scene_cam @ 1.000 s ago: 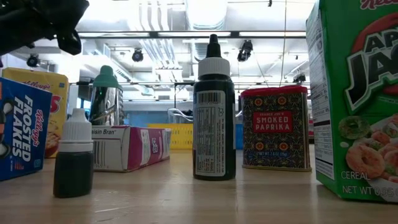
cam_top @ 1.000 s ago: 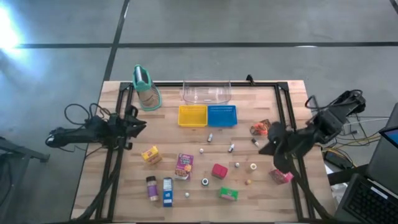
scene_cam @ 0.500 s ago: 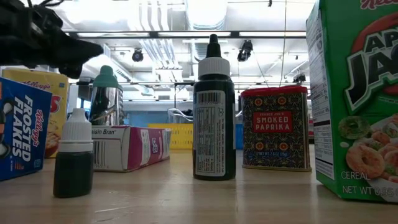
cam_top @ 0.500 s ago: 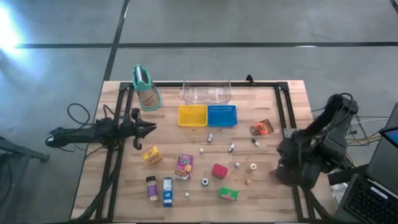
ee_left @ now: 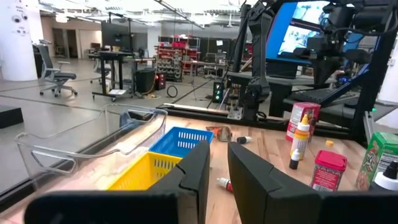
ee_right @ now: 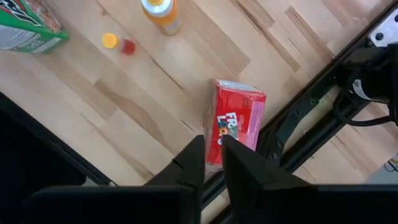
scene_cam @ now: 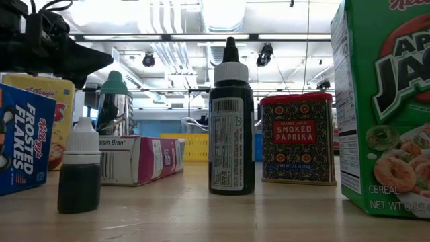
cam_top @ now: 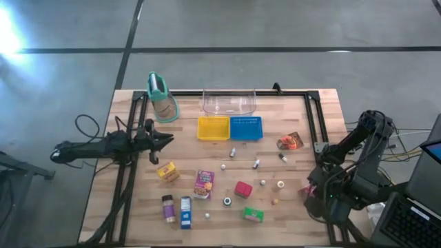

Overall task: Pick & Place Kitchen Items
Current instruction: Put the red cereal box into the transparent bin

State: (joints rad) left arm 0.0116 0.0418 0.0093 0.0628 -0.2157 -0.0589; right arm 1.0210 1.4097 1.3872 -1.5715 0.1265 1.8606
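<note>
The right hand (ee_right: 210,155) hangs over the right edge of the wooden surface (cam_top: 303,131), its fingers a narrow slit apart and pinching nothing, directly above the red and pink Froot Loops carton (ee_right: 235,119), which stands upright just beside the black frame rail (ee_right: 298,124) at that edge. The left hand (cam_top: 167,138) hovers above the surface's left part with its fingers nearly pressed together and empty, pointing toward the yellow tray (cam_top: 213,127) and blue tray (cam_top: 246,127). The other cartons, the red paprika tin (cam_top: 242,189) and small bottles lie scattered mid-surface, with bare wood along the right side.
</note>
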